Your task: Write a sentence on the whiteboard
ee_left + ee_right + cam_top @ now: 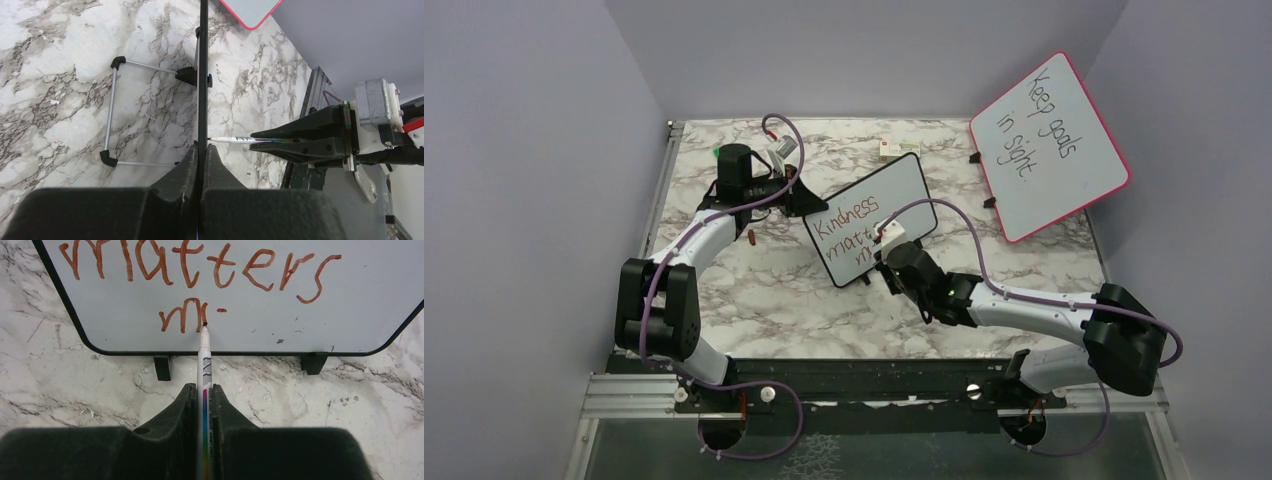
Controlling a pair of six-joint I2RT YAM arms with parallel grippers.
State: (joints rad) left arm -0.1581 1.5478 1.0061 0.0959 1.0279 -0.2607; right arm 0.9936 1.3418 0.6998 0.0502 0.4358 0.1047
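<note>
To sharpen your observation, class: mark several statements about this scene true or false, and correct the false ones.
1. The right gripper holds a marker. True.
2. The marker's tip is at the whiteboard's top line. False: it is at the third line, below "matters".
3. The left gripper is open, clear of the whiteboard. False: it is shut on the whiteboard's edge.
4. The pink board reads "Keep goals in sight". True.
5. The third line is finished. False: only "m" and a small dash are there.
</note>
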